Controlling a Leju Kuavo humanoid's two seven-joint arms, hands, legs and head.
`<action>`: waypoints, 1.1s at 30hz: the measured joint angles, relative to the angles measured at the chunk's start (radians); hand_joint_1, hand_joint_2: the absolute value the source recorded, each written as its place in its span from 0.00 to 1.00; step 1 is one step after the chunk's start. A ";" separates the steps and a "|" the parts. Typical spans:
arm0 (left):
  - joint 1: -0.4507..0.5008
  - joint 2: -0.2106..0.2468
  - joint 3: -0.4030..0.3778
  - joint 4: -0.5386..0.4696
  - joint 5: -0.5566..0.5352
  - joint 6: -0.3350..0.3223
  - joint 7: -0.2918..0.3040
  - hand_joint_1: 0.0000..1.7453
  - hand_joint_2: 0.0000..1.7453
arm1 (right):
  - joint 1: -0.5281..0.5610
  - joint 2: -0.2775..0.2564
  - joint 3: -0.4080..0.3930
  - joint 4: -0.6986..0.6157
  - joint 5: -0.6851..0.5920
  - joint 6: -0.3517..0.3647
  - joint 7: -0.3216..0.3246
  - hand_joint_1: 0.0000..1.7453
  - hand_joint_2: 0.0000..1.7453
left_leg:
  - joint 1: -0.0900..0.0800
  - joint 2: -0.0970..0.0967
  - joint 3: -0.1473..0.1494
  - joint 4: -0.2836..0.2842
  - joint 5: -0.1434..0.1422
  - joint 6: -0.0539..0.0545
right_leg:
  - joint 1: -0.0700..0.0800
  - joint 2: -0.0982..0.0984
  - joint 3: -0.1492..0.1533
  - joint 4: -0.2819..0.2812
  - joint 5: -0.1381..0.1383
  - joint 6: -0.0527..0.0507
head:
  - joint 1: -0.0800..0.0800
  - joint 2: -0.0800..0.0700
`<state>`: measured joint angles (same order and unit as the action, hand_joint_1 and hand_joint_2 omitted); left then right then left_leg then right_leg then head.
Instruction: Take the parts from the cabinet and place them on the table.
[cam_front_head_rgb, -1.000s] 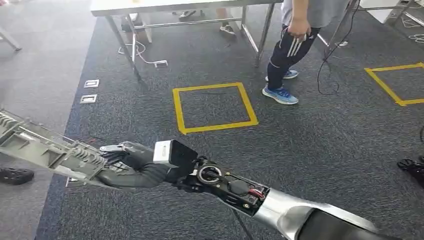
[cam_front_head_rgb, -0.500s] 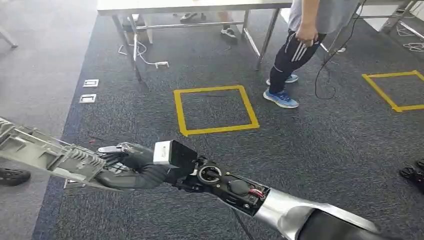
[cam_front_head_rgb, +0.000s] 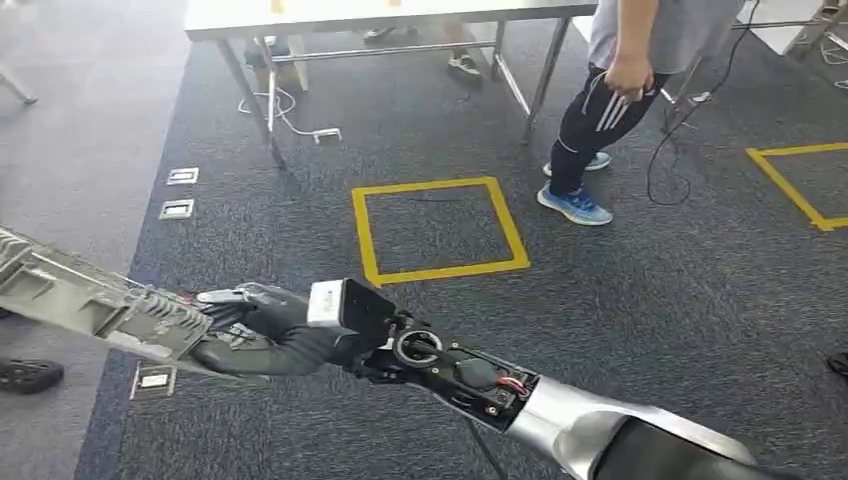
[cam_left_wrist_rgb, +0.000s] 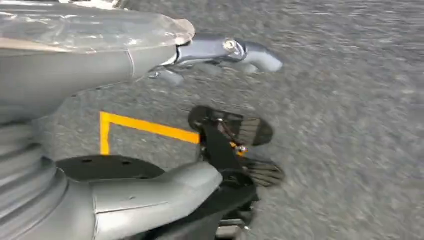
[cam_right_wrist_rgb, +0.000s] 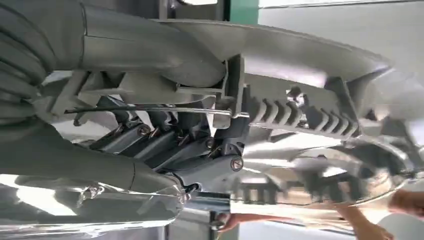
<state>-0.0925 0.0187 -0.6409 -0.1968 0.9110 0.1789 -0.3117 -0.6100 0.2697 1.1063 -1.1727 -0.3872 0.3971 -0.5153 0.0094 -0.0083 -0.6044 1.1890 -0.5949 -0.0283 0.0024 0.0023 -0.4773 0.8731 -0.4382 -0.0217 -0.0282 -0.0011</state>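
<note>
My right arm reaches across from the lower right, and my right hand (cam_front_head_rgb: 262, 335) grips one end of a long grey ribbed part (cam_front_head_rgb: 85, 298). The part sticks out to the left, held above the carpet. Up close in the right wrist view, the dark fingers (cam_right_wrist_rgb: 165, 145) wrap the same ribbed part (cam_right_wrist_rgb: 310, 115). My left hand (cam_left_wrist_rgb: 90, 70) hangs over the carpet in the left wrist view, fingers apart with nothing in them. The steel-legged table (cam_front_head_rgb: 380, 15) stands at the far top of the head view.
A person (cam_front_head_rgb: 620, 90) in dark trousers and blue shoes stands by the table's right end. A yellow tape square (cam_front_head_rgb: 440, 230) marks the carpet ahead, another (cam_front_head_rgb: 800, 185) at the right. Floor sockets (cam_front_head_rgb: 178, 208) and cables (cam_front_head_rgb: 285, 110) lie at the left.
The whole head view has shifted slightly, so the camera moved. The person has stayed in about the same spot. My right hand keeps the same hold on the part.
</note>
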 joint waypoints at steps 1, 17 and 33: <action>0.004 0.000 0.000 0.000 0.000 0.000 0.000 0.00 1.00 | 0.002 0.000 0.000 0.001 0.000 0.001 -0.002 1.00 1.00 | 0.003 0.000 -0.057 0.058 0.003 -0.005 | -0.002 0.001 0.018 -0.004 -0.013 0.002 | -0.001 0.000; 0.041 0.004 0.000 0.003 0.008 0.019 0.029 0.00 1.00 | 0.019 -0.019 -0.004 0.030 -0.009 -0.018 -0.003 1.00 1.00 | 0.013 -0.011 0.041 -0.244 0.175 0.040 | -0.012 0.003 -0.070 0.367 -0.252 0.082 | 0.009 -0.002; 0.011 0.003 -0.001 0.003 0.009 0.022 0.030 0.00 1.00 | 0.009 -0.021 -0.021 0.049 -0.028 -0.017 -0.023 1.00 1.00 | 0.000 -0.012 0.060 -0.238 0.149 0.026 | 0.006 0.005 -0.048 0.073 -0.022 0.038 | 0.011 -0.002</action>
<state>-0.0811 0.0214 -0.6416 -0.1942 0.9201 0.2007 -0.2819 -0.6013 0.2483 1.0853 -1.1234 -0.4154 0.3800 -0.5386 0.0089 -0.0207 -0.5447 0.9513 -0.4456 -0.0027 0.0085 0.0077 -0.5258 0.9460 -0.4605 0.0167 -0.0168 -0.0027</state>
